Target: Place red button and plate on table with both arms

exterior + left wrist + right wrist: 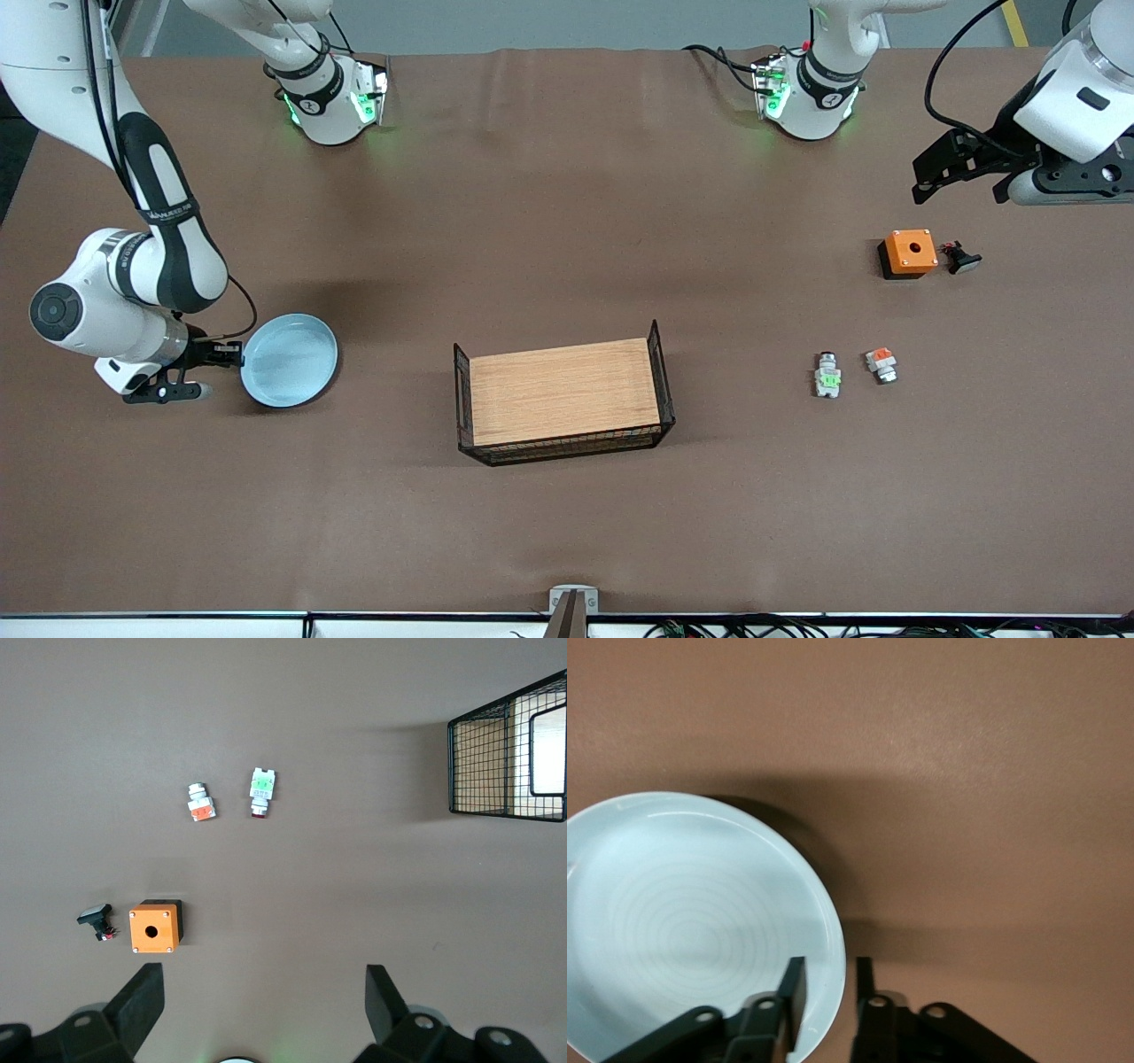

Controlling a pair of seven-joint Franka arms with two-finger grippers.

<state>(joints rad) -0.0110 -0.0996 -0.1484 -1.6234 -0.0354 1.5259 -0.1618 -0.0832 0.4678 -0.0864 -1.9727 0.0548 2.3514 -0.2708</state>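
Wooden tray (565, 392) mid-table, right tool (232, 354) astride plate (290, 360) rim.

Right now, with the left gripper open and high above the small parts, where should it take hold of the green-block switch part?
Probably across the narrow sides of the red button, coming straight down. It lies flat on the table with open space all round, apart from the orange-block part beside it. The left gripper hangs open, over the table by the orange box.
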